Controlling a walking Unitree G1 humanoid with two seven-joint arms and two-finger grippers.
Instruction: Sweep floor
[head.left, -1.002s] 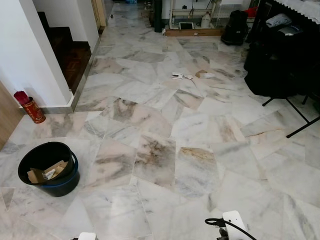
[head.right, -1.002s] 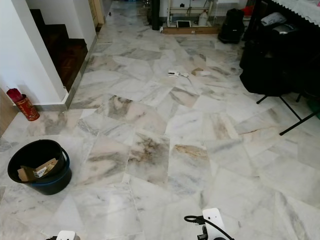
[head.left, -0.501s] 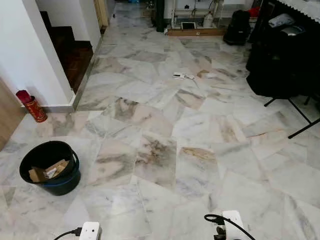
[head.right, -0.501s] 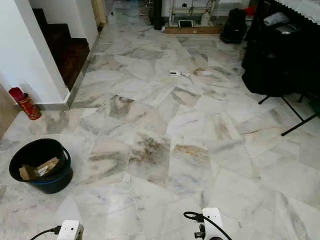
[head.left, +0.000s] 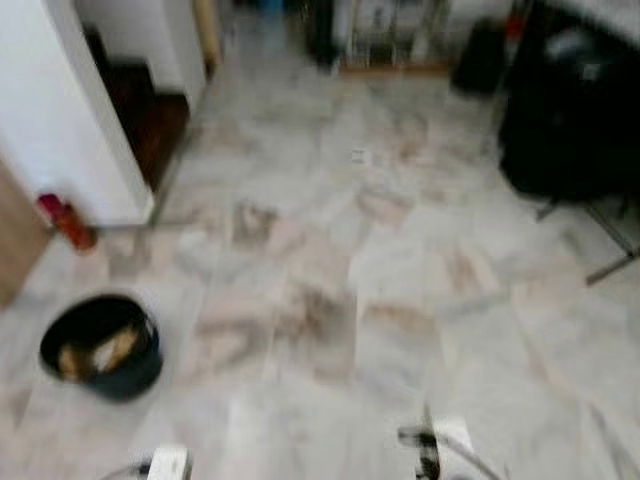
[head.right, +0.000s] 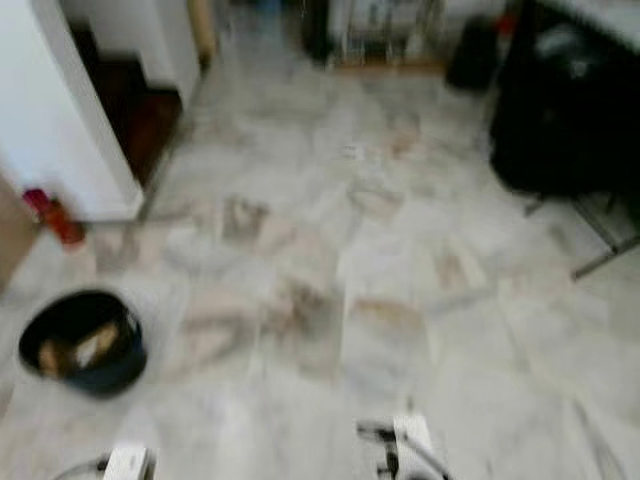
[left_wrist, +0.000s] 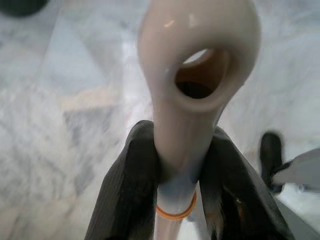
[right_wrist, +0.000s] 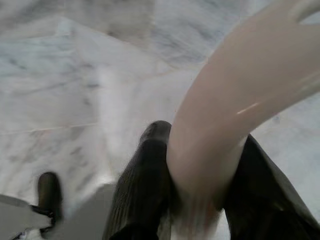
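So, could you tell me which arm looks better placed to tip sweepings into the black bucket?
Probably the left. The black bucket stands on the robot's left, and the left gripper already clamps a white handle. The right gripper is occupied too.

A grey-and-tan veined marble tile floor (head.left: 330, 250) is stretching away through the blurred head views. A black bucket (head.left: 100, 347) holding pale cardboard scraps is sitting on it at the near left, and a red canister (head.left: 68, 221) is standing against the white wall corner beyond. Small pale litter (head.left: 361, 156) is lying farther off, near the thin legs of a black stand (head.left: 600, 225) resting at right.
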